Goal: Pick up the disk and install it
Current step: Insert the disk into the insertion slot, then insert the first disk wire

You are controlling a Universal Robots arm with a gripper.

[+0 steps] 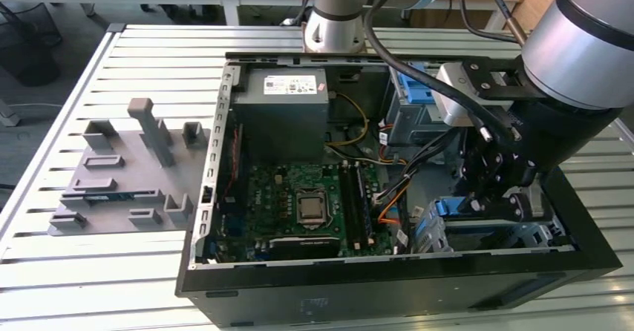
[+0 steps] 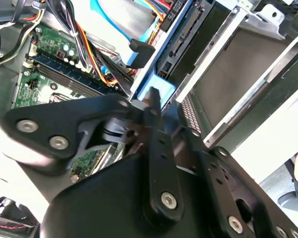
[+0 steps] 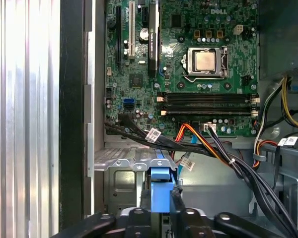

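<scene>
The flat silver disk with its blue plastic carrier frame [image 1: 465, 206] stands on edge in the metal drive cage [image 1: 515, 234] at the near corner of the open black computer case [image 1: 396, 290], on the exterior view's right. In the second wrist view the disk [image 2: 161, 91] shows its blue edge and a dark connector end, lying along the cage's silver wall [image 2: 228, 94]. The black claw [image 1: 495, 197] reaches down into that corner, and its fingertips close on the blue frame in both wrist views [image 2: 151, 101] [image 3: 161, 198], so it grasps the disk. Left of the cage lies the green motherboard [image 1: 297, 205] with orange and black cables [image 3: 198, 141] crossing toward the cage. The case rests on a slatted metal tabletop [image 1: 99, 271], beside a grey plastic fixture [image 1: 129, 175] on the far left.
</scene>
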